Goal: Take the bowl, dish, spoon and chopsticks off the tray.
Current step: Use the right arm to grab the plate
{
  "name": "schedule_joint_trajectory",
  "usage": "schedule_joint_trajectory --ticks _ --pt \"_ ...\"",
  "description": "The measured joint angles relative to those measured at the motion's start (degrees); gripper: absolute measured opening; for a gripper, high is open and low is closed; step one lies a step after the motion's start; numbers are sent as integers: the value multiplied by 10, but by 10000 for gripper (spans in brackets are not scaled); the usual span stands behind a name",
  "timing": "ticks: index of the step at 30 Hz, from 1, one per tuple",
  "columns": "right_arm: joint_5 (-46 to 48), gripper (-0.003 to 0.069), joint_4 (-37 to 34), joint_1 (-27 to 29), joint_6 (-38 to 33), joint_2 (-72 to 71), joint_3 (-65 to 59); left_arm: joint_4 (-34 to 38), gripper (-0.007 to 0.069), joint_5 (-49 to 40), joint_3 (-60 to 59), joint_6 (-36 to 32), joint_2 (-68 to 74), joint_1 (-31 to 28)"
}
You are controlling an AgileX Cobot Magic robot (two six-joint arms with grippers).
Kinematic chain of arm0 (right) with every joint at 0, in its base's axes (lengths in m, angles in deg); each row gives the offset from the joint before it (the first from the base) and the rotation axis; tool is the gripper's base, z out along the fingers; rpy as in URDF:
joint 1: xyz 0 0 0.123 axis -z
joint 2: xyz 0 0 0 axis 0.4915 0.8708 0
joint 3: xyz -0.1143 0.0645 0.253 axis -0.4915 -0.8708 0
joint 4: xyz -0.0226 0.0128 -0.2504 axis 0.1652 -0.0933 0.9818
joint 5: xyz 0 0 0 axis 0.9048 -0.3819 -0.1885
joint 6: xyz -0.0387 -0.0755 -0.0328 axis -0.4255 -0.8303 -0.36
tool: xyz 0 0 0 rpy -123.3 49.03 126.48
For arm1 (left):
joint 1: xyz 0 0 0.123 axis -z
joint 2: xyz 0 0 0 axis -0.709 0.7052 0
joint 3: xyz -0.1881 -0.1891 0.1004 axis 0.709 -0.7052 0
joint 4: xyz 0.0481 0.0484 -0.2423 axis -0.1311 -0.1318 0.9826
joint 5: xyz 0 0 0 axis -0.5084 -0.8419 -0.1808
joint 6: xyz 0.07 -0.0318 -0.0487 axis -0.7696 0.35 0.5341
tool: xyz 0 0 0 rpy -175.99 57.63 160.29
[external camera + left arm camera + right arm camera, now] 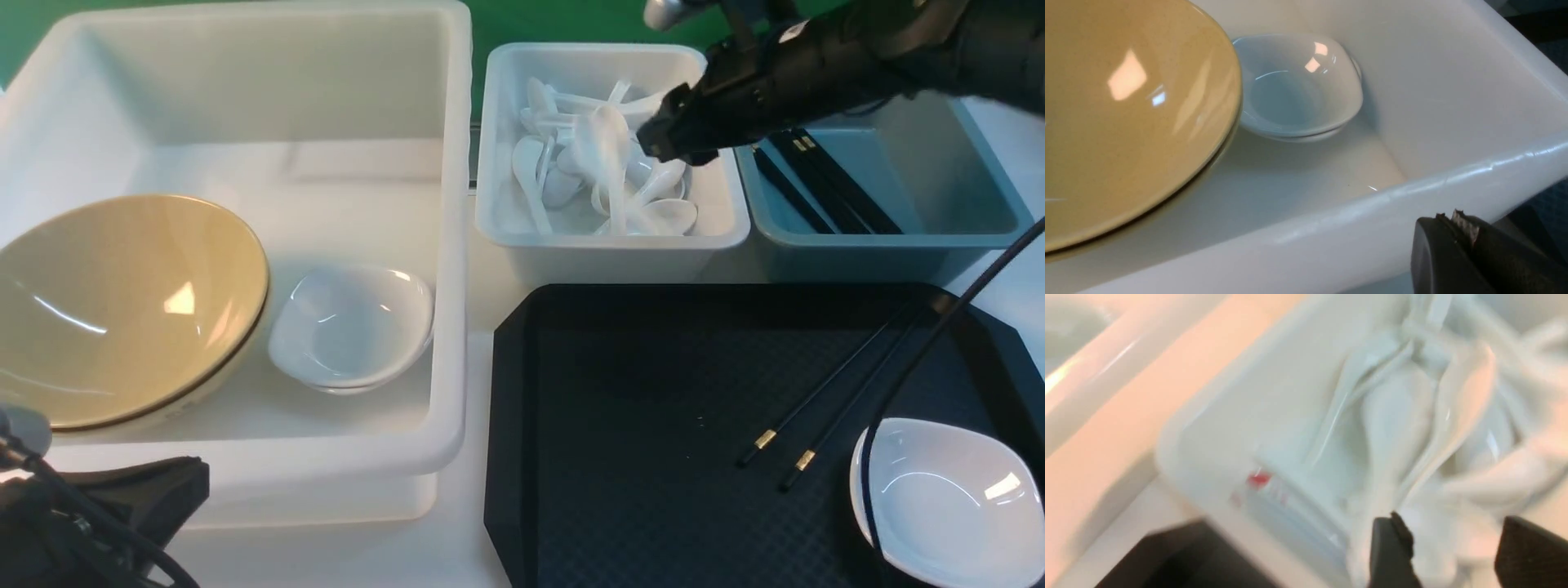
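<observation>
- large white tub (453, 245), left: holds the bowl (122, 302), tilted, off the tray; stacked small white dishes (351, 327) sit just beside it.
- tray (637, 425), near right: only the dish and the chopsticks lie on it.
- spoon tub (492, 147), far centre: the right gripper (653, 143) hangs over it with its jaws apart. The wrist view is blurred, but nothing looks clamped.
- the dish (947, 498): near-right corner of the tray, upright.
- the chopsticks (824, 387): just left of the dish. Long axis runs diagonally, gold bands near-left, tips far-right. They lie nearer than the right jaws and to their right.
- the spoon (608, 135): in the spoon tub, tilted on the heap, just beside the right jaws.
- left gripper (1453, 218): jaws closed and empty, near left by the large tub, well apart from the tray. The right arm is likely nearer for the chopsticks.
</observation>
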Motion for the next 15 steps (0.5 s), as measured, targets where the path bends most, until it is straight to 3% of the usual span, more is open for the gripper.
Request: schedule_joint_trajectory --ticks 3,7,9,15 --pt "56 396 3 31 19 -22 -8 0 -11 -5 0 0 0 0" --pt "102 339 21 89 26 -98 -92 1 -11 -5 0 0 -3 0" --pt "112 284 28 126 40 -182 -206 8 -11 -1 0 0 -3 0" --pt "103 269 81 157 97 -300 -409 19 -11 21 0 0 -3 0"
